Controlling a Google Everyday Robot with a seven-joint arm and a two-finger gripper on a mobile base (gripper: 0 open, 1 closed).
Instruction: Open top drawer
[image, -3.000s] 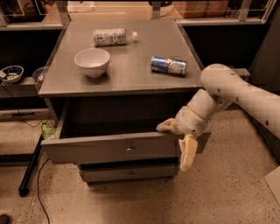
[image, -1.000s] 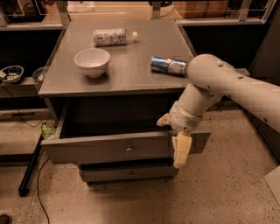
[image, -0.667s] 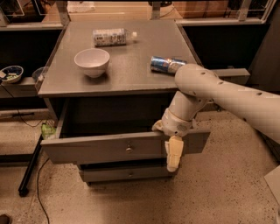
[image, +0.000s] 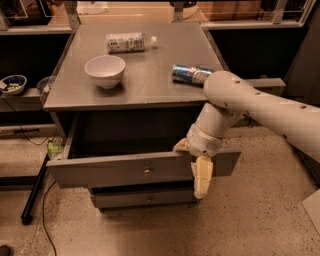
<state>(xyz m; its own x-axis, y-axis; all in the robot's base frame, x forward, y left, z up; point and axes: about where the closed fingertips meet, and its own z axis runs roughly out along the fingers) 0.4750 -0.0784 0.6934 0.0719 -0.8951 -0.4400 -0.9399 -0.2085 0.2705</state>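
The top drawer (image: 110, 171) of the grey cabinet stands pulled out, its dark inside showing, with a small round knob (image: 146, 171) at the centre of its front. My gripper (image: 189, 170) is at the drawer's front edge, right of the knob. It is open: one cream finger (image: 202, 179) hangs down in front of the panel and the other (image: 180, 145) lies over the top edge towards the inside. My white arm (image: 260, 107) reaches in from the right.
On the cabinet top (image: 150, 85) are a white bowl (image: 105, 70), a lying plastic bottle (image: 127, 42) and a lying can (image: 191, 73). A slimmer drawer (image: 147, 199) sits shut below. Dark shelves flank the cabinet; a small bowl (image: 12, 84) is at the left. Cables lie on the speckled floor.
My arm and gripper have shifted left along the drawer's front edge, closer to the knob. The drawer stays pulled out.
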